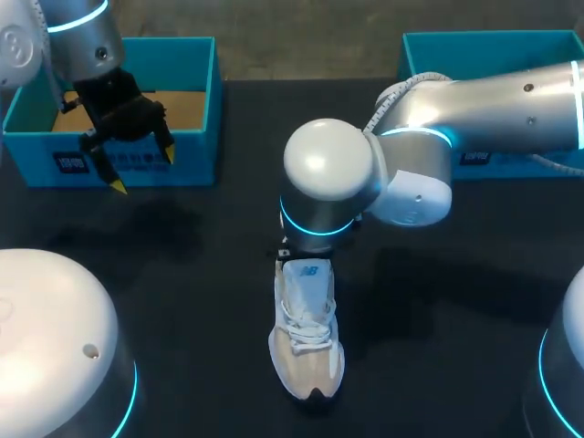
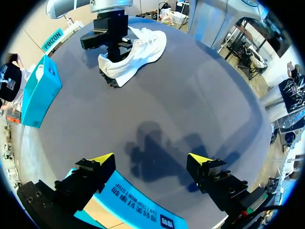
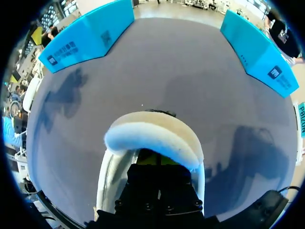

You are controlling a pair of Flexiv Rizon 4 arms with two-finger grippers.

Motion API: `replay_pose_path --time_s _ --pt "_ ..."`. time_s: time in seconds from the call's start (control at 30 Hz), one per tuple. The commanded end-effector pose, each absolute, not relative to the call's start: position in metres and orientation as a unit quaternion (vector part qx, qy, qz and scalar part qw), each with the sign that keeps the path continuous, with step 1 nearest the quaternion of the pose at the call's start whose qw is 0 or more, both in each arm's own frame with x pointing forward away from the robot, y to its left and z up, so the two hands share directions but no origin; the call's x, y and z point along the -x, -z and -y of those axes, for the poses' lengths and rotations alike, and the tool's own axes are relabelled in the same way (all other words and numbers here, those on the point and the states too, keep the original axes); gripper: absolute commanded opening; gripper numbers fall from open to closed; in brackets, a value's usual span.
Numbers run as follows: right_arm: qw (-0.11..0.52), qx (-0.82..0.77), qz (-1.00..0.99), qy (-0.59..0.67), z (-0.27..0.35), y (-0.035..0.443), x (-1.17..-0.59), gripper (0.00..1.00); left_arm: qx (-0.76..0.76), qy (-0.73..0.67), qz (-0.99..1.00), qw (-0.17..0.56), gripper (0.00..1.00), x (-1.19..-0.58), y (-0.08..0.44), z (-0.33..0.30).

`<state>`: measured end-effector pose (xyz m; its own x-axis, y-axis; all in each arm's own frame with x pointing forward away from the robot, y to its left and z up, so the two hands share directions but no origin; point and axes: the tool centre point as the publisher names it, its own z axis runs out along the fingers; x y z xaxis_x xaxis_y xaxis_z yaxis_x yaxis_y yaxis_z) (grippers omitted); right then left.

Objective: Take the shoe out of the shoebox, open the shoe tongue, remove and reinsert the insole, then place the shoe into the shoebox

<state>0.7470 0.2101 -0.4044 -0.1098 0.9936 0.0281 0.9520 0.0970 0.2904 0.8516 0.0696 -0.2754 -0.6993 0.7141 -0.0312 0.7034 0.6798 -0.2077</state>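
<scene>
Shoe (image 1: 308, 338): white, upright on surface (image 1: 210, 301).
Left hand (image 2: 151, 158): wide open, empty, over shoebox's (image 1: 205, 109) front wall.
Right hand (image 3: 152, 157): down inside shoe's heel opening; shut.

I'm looking down on a dark, matte tabletop (image 1: 201, 301) that fills every view. Light from overhead lays soft, blurred grey shadows (image 2: 147, 138) across it, just ahead of my left claw (image 2: 151, 160).
</scene>
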Motion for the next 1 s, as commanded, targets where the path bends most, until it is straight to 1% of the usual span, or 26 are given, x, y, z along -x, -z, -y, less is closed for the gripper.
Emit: replay_pose_path --time_s 0.03,0.17,0.27,0.5,0.77,0.83,1.0 --pt "0.117 -0.657 -0.735 -0.12 -0.215 0.389 -0.739 0.0 0.387 -0.101 0.916 0.026 1.0 -0.851 0.275 -0.07" --pt "0.138 -0.654 -0.734 -0.119 -0.217 0.375 -0.736 0.0 0.387 -0.101 0.916 0.026 1.0 -0.851 0.275 -0.07" --pt "0.142 -0.653 -0.735 -0.114 -0.216 0.374 -0.737 0.0 0.387 -0.101 0.916 0.026 1.0 -0.851 0.275 -0.07" --pt "0.087 -0.659 -0.74 -0.105 -0.209 0.405 -0.747 0.0 0.387 -0.101 0.916 0.026 1.0 -0.851 0.275 -0.07" --pt "0.063 -0.664 -0.74 -0.092 -0.208 0.422 -0.745 0.0 0.387 -0.101 0.916 0.026 1.0 -0.851 0.275 -0.07" --pt "0.063 -0.665 -0.738 -0.093 -0.209 0.419 -0.741 0.0 0.387 -0.101 0.916 0.026 1.0 -0.851 0.275 -0.07" --pt "0.077 -0.666 -0.736 -0.093 -0.212 0.393 -0.733 0.0 0.387 -0.101 0.916 0.026 1.0 -0.851 0.275 -0.07"
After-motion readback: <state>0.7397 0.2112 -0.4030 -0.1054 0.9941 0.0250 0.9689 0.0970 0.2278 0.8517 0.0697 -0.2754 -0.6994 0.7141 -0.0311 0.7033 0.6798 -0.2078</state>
